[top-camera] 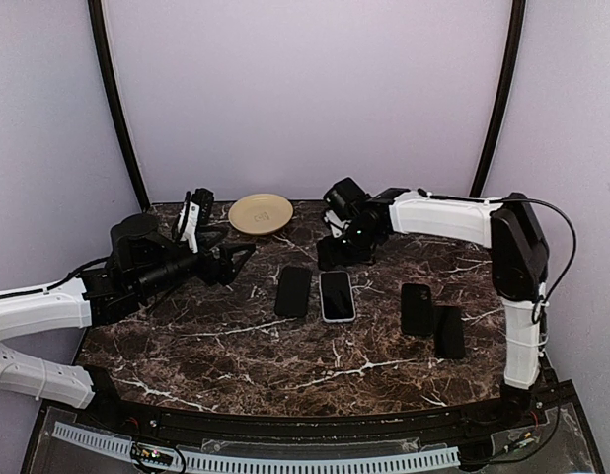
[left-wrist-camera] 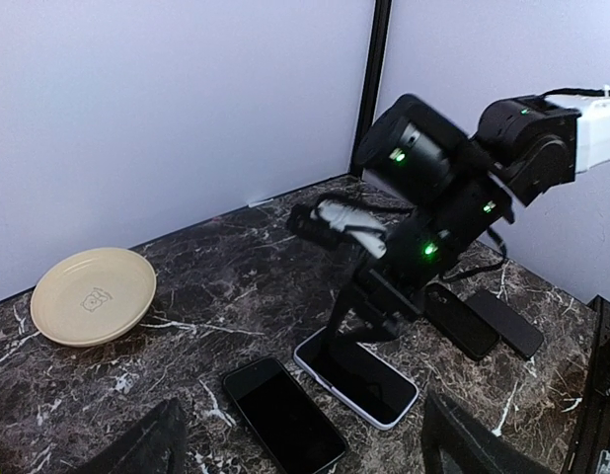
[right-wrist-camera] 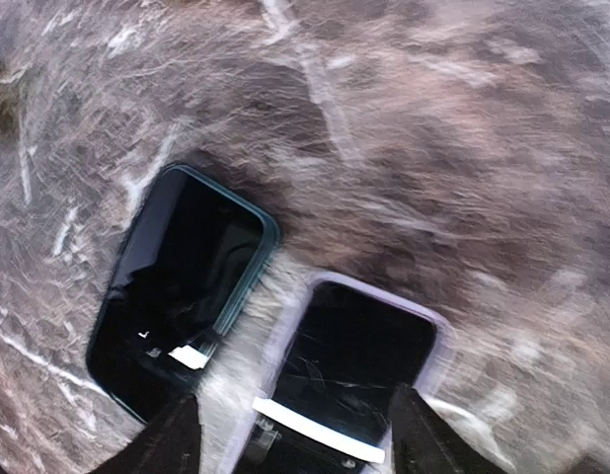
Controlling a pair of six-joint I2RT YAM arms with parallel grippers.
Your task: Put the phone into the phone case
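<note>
The phone case (right-wrist-camera: 284, 341), lilac at the rim, lies flat on the table (top-camera: 236, 346) straight beneath my right gripper (right-wrist-camera: 293, 400). The phone (right-wrist-camera: 359, 346) sits inside it, dark screen up, with the rim showing round the edges I can see. The wrist view is blurred, so I cannot tell whether every corner is seated.

My right jaws are released. The two fingers stand apart, one to each side of the cased phone's far end, and they grasp nothing. That arm rises upright from its base, then reaches across the table with the wrist bent down over the case.

My left gripper (left-wrist-camera: 305, 444) is spread wide too, with nothing between its fingers. That arm lies low and nearly level, and the jaws point at the cased phone.

A bare dark phone (right-wrist-camera: 177, 286) with a teal edge lies just beside the case, off my right gripper's left finger, parallel to it and screen up. A tan plate (top-camera: 261, 213) rests ahead of my left jaws and to their left, by the back wall. Two dark slabs (top-camera: 416, 308) (top-camera: 448, 332) lie side by side beyond the case from my left jaws. My right wrist hangs partly in front of them.
</note>
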